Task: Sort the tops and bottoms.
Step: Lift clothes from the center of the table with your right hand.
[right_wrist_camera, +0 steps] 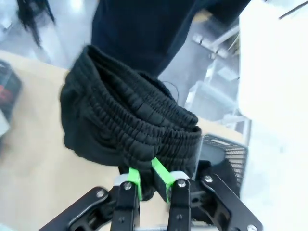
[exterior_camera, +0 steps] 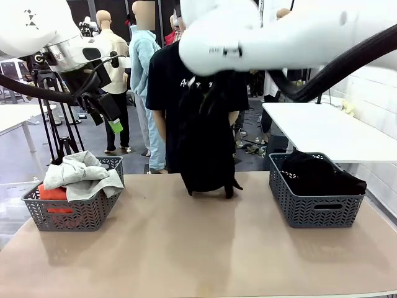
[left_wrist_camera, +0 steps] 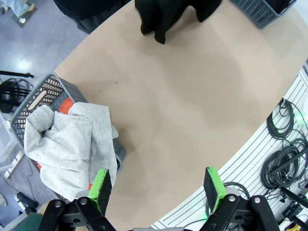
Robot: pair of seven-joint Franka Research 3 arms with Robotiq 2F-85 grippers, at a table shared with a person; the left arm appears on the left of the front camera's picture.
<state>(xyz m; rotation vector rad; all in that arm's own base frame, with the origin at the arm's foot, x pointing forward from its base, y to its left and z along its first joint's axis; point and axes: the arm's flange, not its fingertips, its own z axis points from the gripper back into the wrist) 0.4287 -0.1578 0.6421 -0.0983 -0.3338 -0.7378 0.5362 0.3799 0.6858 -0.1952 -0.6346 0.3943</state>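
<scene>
A black bottom [exterior_camera: 208, 149] hangs above the middle of the table, its lower end touching the tabletop. My right gripper [right_wrist_camera: 148, 180] is shut on its gathered elastic waistband [right_wrist_camera: 130, 120]. The same garment's lower end [left_wrist_camera: 166, 14] rests on the table in the left wrist view. More black bottoms [exterior_camera: 316, 174] lie in the right grey basket [exterior_camera: 316, 211]. The left grey basket [exterior_camera: 74, 214] holds the grey top [exterior_camera: 77, 174] draped over the orange top [exterior_camera: 53, 194]. My left gripper [exterior_camera: 107, 121] hovers open above that basket, empty, over the grey top [left_wrist_camera: 72, 144].
A person in a black T-shirt with white lettering [exterior_camera: 162, 81] stands at the far edge behind the hanging garment. Bare tabletop [exterior_camera: 198, 248] lies between the baskets. A white table [exterior_camera: 329, 127] stands at the back right. Cables [left_wrist_camera: 284, 159] lie coiled beyond the near edge.
</scene>
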